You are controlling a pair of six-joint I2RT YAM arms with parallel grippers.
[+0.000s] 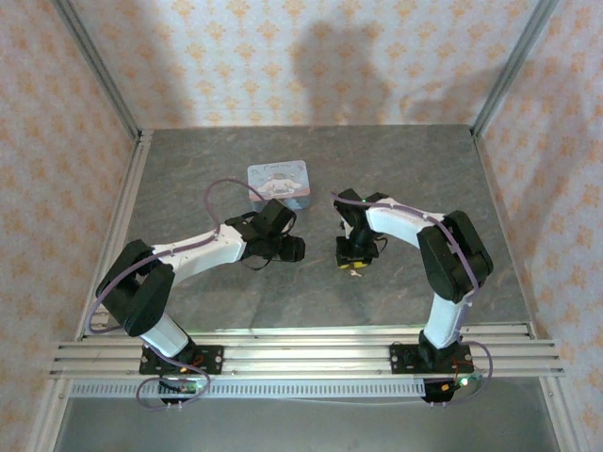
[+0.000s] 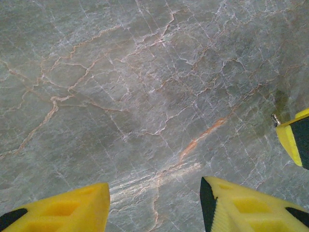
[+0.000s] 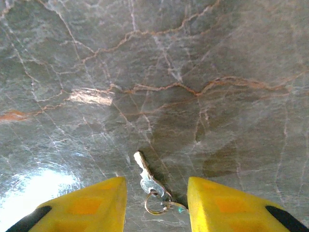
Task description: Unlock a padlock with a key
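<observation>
Straddling key (image 3: 146,178) | right tool (image 3: 155,187) parted | left tool (image 2: 153,186) parted, empty | tin (image 1: 279,181) well apart

Robot arms: two, the left arm (image 1: 193,252) and the right arm (image 1: 429,235).
Grippers: two, the left gripper (image 2: 154,193) and the right gripper (image 3: 156,188).
Yellow fingers (image 2: 72,208): four, two on each gripper.
Keys: one small silvery key (image 3: 146,178).
Key rings: one thin wire ring (image 3: 147,205).
Tins: one light-blue tin (image 1: 279,181) with a cartoon lid.
Tables: one grey marbled table (image 1: 236,301).
Patterned walls: three.
Corner posts: two, the left post (image 1: 99,71) and the right post (image 1: 513,66).
</observation>
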